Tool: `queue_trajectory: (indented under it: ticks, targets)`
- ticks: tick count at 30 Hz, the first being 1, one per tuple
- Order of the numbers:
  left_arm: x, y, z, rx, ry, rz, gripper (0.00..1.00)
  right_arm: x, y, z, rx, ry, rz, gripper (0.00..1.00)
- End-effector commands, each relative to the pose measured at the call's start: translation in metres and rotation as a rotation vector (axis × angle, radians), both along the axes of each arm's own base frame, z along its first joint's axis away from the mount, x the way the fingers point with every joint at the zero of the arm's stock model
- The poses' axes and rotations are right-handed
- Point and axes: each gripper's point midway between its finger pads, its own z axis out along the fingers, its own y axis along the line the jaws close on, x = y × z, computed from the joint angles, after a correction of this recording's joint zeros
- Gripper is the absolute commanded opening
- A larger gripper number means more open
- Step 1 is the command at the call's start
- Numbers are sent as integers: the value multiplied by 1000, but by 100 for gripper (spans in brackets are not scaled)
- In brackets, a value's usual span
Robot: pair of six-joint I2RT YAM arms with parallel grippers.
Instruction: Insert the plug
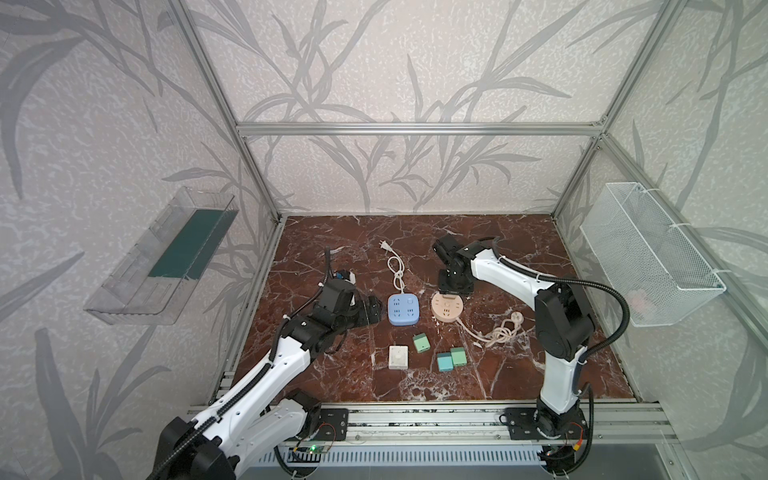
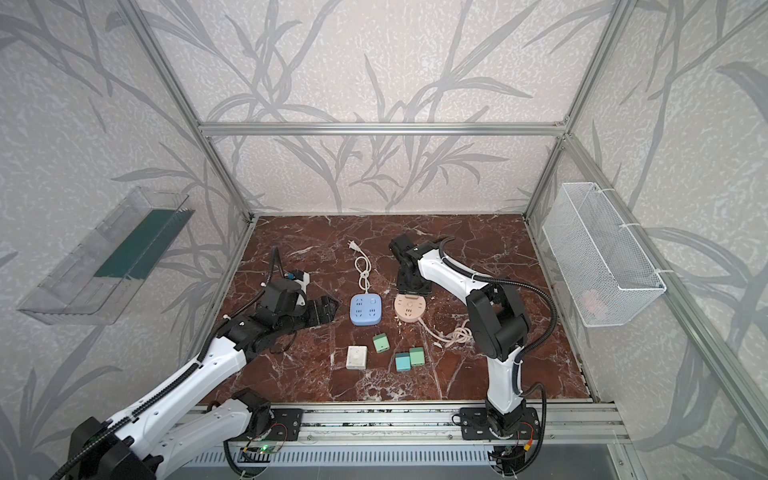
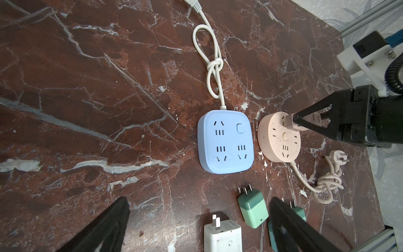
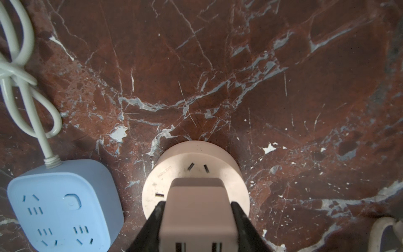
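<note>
Everywhere, leaf-patterned walls (image 1: pixel 374 62) enclose a red-brown marble tabletop (image 1: pixel 519 249).

Soft, even light fills both top views — shadows on the marble table (image 1: pixel 415 386) are faint, and the wide lens splays the frame posts (image 1: pixel 218 83) outward at the edges. In the right wrist view the pink plug (image 4: pixel 197 213) is blurred, the round socket (image 4: pixel 196 161) washed pale by glare.
</note>
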Motion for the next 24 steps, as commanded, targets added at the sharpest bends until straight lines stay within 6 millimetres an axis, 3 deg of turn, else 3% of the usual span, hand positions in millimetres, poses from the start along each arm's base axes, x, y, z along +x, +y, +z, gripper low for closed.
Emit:
queue_trajectory:
  ticks: [1,11,24]
  targets:
    - [-2,4,6,8,-38,6,98,-20,-15,-20,-98,58,68,0]
    - [-4,-3,4,-23,-30,-24,97,-39,-23,-42,-122,95,64,0]
    - [-4,-4,4,-32,-38,-31,98,-46,-29,-76,-194,190,83,0]
